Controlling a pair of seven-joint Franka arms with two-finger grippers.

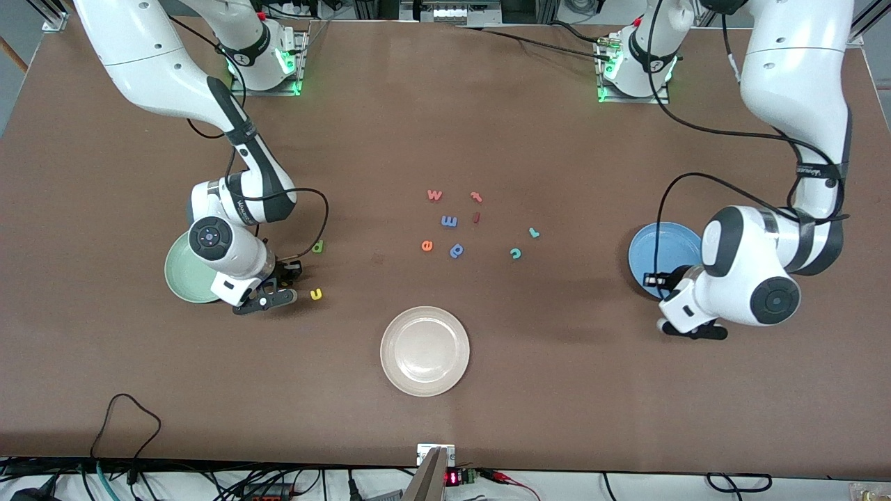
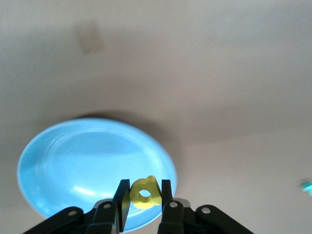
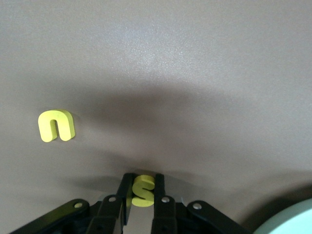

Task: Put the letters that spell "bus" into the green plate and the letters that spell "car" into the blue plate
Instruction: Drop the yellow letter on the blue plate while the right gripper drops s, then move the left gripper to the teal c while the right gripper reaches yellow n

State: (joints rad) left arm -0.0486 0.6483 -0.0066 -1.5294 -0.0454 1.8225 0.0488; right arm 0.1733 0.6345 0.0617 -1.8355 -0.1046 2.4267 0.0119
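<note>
right gripper (image 3: 141,191) clamped on yellow "s" (image 3: 143,189) low at table beside green plate (image 1: 182,275), yellow "u" (image 1: 316,294) and olive "b" (image 1: 318,246) on table nearby, left gripper (image 2: 145,195) clamped on yellow "a" (image 2: 145,193) over blue plate (image 2: 78,165), teal "c" (image 1: 515,254) and teal "r" (image 1: 534,232) on table mid-table

Cream-white plate (image 1: 424,351) nearest the front camera; farther up, mid-table, red w (image 1: 434,195), blue m (image 1: 449,221), orange e (image 1: 427,245), blue p (image 1: 456,250).
</note>
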